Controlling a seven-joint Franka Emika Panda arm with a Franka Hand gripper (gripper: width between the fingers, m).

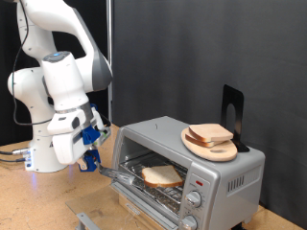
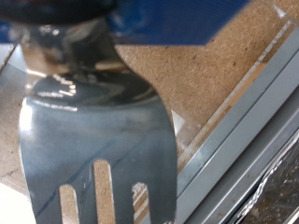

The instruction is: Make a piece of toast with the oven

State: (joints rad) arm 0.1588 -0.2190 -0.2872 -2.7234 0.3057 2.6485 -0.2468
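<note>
While the blue-fingered gripper (image 1: 93,146) clamps a slotted steel spatula (image 2: 93,140), pale bread slice (image 1: 161,174) rests inside silver toaster oven (image 1: 225,168); level blade advisable.

A black curtain (image 1: 163,57) hangs behind a light wooden table (image 1: 38,201), evenly lit

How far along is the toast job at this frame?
Done: the oven door is open and one piece of toast lies on its wire rack. In hand: the gripper hangs beside the open door, a metal spatula filling the wrist view. Left: the door is not yet shut; more bread slices sit on the wooden plate atop the oven.
</note>
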